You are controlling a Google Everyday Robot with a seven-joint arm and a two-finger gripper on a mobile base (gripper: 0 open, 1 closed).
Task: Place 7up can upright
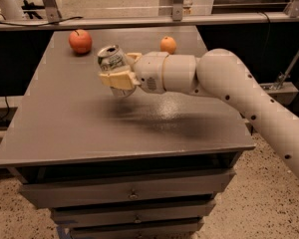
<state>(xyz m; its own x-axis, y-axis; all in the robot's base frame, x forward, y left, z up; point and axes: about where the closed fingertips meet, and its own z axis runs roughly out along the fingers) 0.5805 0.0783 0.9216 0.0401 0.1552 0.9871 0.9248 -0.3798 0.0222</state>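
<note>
Hand (120, 69) closed on the 7up can (111, 59), gripping its side wall between cream-coloured fingers (117, 78). Hangs above the tabletop (79, 128), nearer the far edge than the near one and somewhat left of the middle, above a soft shadow on the surface. Carries the can tilted, shiny top turned up and toward the far left corner, so not upright yet. Seems clear of the tabletop too, though hard to be sure of the gap from this angle.

Done so far: pickup and lift. Left to do: turning the can vertical, lowering it base-first onto bare surface, letting go, and backing off without knocking it.

Thin aluminium for the can: silver-white, smooth, cylindrical, with a bright rimmed lid. Probably light and easy to dent or tip. Matte, plastic-looking fingers, flat and blocky. Smooth rounded white shell on the arm (229, 83), dotted with small dark spots. Flat grey tabletop, dull with a faint speckled sheen near the middle, square-edged, above metal drawers (129, 193). Round, waxy red apple (80, 41) near the far left corner. Small orange fruit (168, 45) by the far edge, right of the hand and clear of the can.
</note>
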